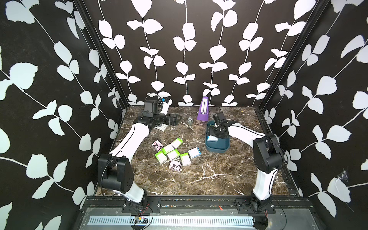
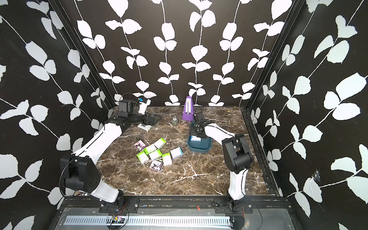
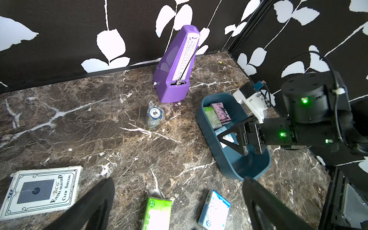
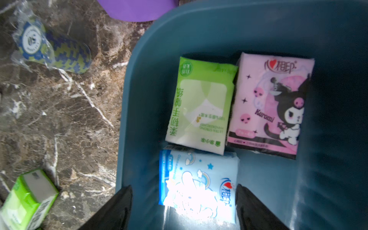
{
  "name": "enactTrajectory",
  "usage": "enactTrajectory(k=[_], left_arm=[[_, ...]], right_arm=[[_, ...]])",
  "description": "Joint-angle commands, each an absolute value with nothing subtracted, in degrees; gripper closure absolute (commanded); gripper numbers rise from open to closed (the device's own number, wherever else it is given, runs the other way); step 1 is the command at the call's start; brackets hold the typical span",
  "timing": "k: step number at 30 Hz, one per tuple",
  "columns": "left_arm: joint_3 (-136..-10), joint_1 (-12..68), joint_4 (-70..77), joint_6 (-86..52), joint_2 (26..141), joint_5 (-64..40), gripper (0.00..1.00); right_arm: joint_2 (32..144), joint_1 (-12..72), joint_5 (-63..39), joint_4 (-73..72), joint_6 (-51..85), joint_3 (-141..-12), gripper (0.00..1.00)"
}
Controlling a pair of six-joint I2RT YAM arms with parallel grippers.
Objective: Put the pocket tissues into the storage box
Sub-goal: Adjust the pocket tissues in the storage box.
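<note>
The storage box (image 1: 218,148) is a teal tub at the right middle of the table. Three pocket tissues lie flat in it: a green one (image 4: 201,103), a pink one (image 4: 268,105) and a blue one (image 4: 199,183). My right gripper (image 4: 183,187) hangs open inside the box, with its fingers either side of the blue packet and not closed on it. Several more packets (image 1: 173,154) lie in a loose pile left of the box, a blue one (image 1: 194,152) nearest it. My left gripper (image 1: 178,119) is open and empty at the back left, high over the table.
A purple metronome (image 1: 203,108) stands just behind the box. A wrapped roll of poker chips (image 1: 190,121) lies between the two grippers. A playing-card box (image 3: 41,191) lies under the left arm. Black walls close the back and sides.
</note>
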State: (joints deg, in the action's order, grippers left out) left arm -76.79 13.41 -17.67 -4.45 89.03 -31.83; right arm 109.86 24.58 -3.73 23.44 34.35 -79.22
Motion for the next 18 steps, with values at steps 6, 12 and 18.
enactTrajectory(k=[6,12,18], left_arm=[[-76.28,13.27,-18.28,-3.62,86.82,-31.57,0.01],[-76.41,13.27,-18.14,-3.72,86.92,-31.73,0.01],[-76.29,13.27,-18.02,-4.02,87.01,-31.9,0.01]], right_arm=[[108.83,23.3,-6.0,19.35,36.31,-75.59,0.17],[105.97,22.45,-2.82,21.98,34.11,-74.52,0.19],[105.91,21.05,-5.64,20.55,34.67,-72.39,0.34]])
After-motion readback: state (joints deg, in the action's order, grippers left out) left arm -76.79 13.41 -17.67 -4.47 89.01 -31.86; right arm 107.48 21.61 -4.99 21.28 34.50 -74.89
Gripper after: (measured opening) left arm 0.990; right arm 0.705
